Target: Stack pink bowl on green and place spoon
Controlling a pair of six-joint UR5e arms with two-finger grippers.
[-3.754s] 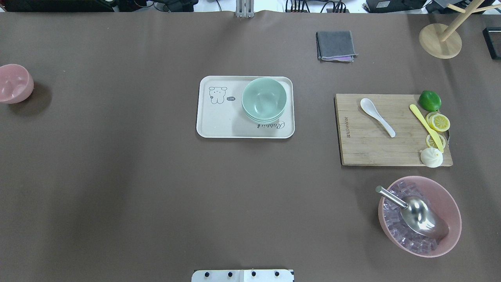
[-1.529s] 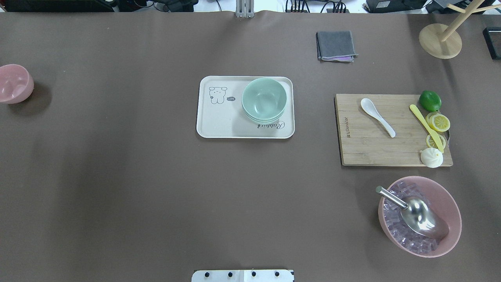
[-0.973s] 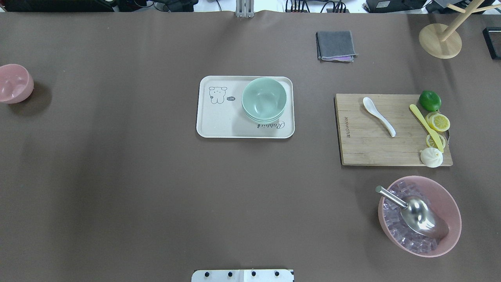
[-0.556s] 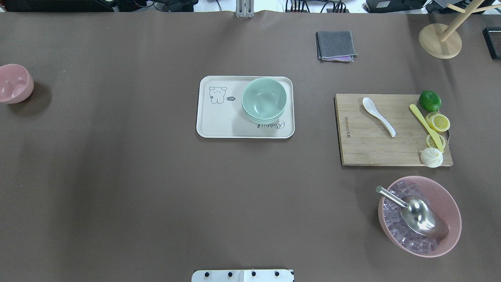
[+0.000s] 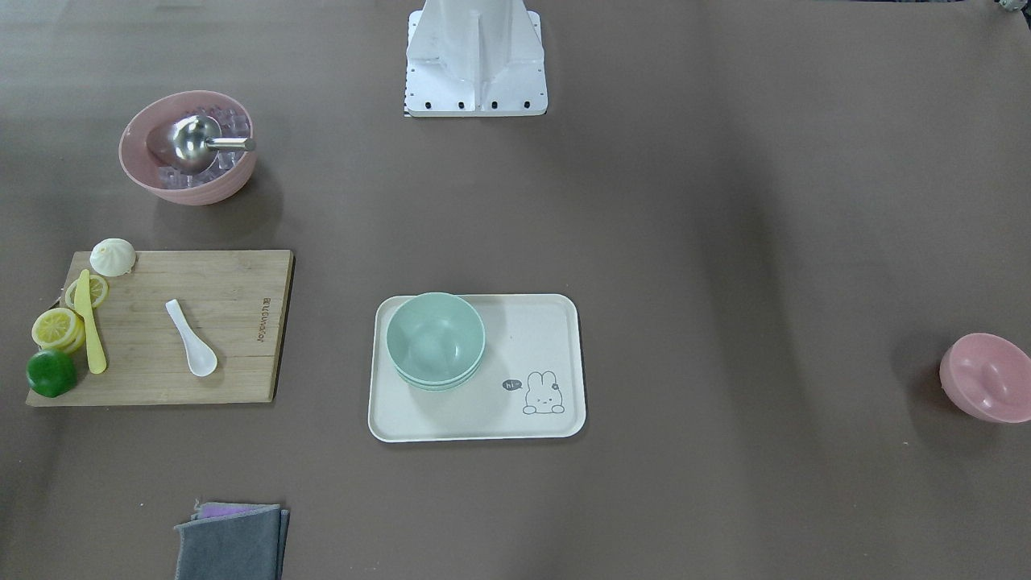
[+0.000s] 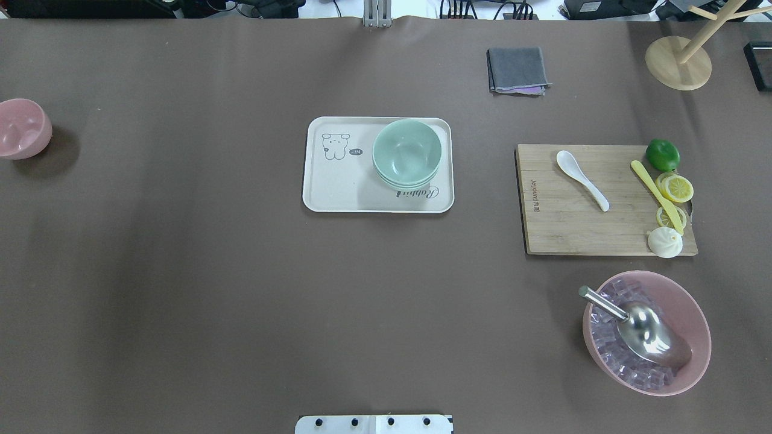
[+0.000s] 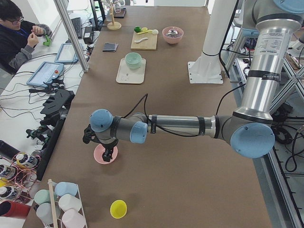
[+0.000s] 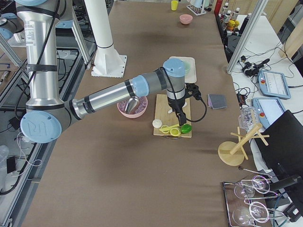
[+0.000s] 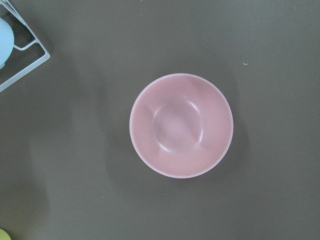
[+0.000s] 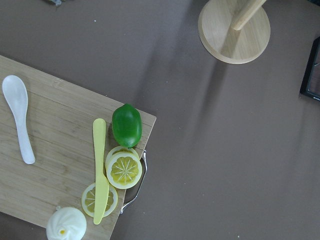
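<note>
The pink bowl (image 9: 181, 125) stands alone on the counter (image 6: 181, 271), well apart from the green bowl (image 6: 406, 150) on the tray (image 6: 338, 187). The spoon (image 6: 581, 179) lies on the cutting board (image 6: 561, 232). The left end effector (image 7: 109, 156) hangs over the pink bowl and the right end effector (image 8: 181, 120) over the board; both are open.

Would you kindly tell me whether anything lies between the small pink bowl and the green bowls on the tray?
Nothing visible does. Only brown table lies between the pink bowl and the green bowls, which sit empty on the tray.
</note>
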